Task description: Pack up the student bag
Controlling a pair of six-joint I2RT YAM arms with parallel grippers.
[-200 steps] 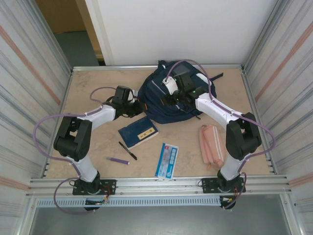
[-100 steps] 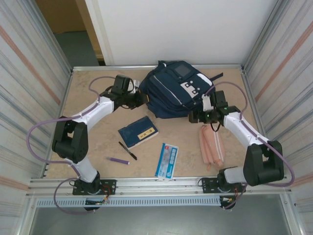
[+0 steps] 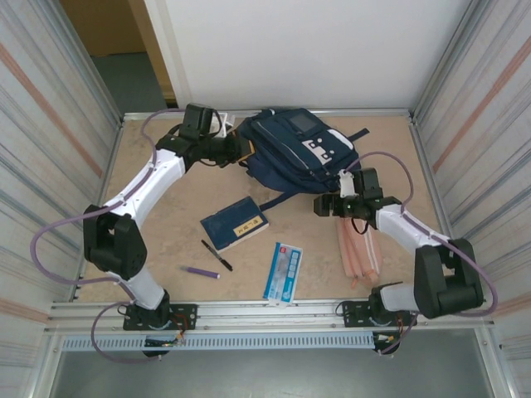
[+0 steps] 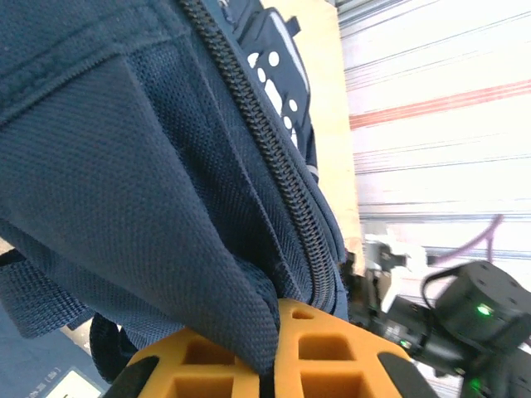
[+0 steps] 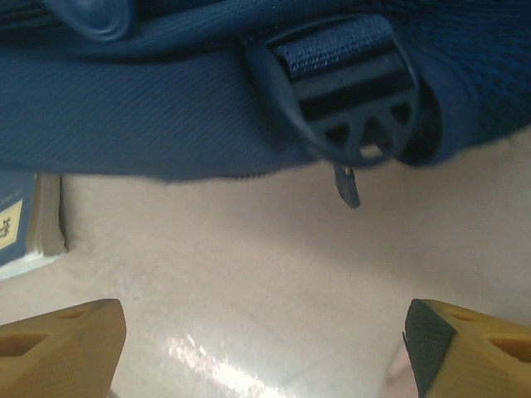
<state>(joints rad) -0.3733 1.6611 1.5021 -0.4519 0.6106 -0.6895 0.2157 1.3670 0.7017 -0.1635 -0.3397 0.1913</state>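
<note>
Noting the student bag (image 3: pixel 290 162) at far centre of the table (image 3: pixel 166 232), long axis roughly left to right. Left gripper (image 3: pixel 238 154) pinches a fold of its navy fabric at the left end (orange fingers (image 4: pixel 332 356) pressed tight on it). Right gripper (image 3: pixel 321 205) hangs spread over bare table just near of the bag's buckle (image 5: pixel 348 91); we judge the bag lies on the far side of those fingers, close.
</note>
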